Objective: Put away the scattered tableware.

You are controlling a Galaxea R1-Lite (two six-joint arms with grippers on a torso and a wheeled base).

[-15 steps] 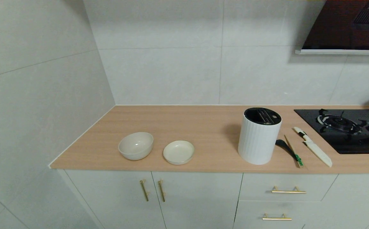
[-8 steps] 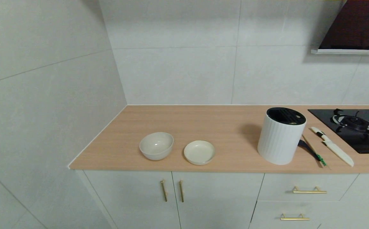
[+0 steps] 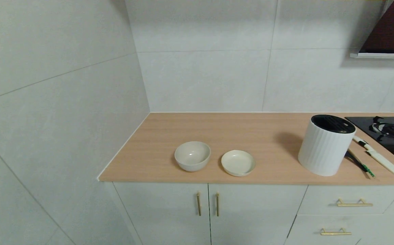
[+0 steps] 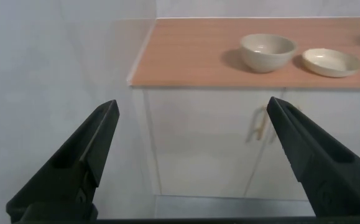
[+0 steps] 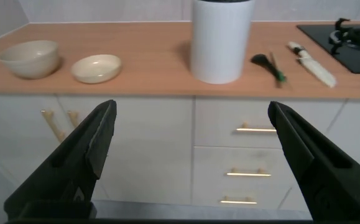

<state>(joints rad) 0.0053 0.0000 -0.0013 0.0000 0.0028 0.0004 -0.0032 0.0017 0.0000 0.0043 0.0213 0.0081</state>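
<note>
**Left tool** point(image 4: 191, 102): two dark fingers spread wide, released; it sits low, facing the white cabinet doors point(image 4: 211, 143).

**Right tool** point(image 5: 192, 104): dark fingers likewise spread and released; it sits level with the white drawer fronts point(image 5: 254, 134).

**Light wooden tabletop** point(image 3: 251, 131): spans the middle of the head frame from centre-left to the right edge. White tiled walls point(image 3: 210, 68) stand behind it and at its left end.

**Cream deep bowl** point(image 3: 192, 156): upright at lower centre, near the front edge.

**Cream shallow dish** point(image 3: 238, 162): just right of the bowl, not touching it.

**White ribbed cylindrical holder with black slotted top** point(image 3: 324, 149): upright at right of frame, well apart from the dish.

**Black spoon-shaped utensil** point(image 3: 350, 156), **wooden chopsticks** point(image 3: 367, 173) and **cream-handled knife** point(image 3: 380, 160): all lie flat just right of the holder, which partly hides the utensil.

**Black gas hob** point(image 3: 392, 136): at the right edge, beyond the knife.

**Dark range hood** point(image 3: 390, 30): in the upper right corner.

**Brass handles** point(image 3: 207, 203): on the cabinet doors at lower centre.
</note>
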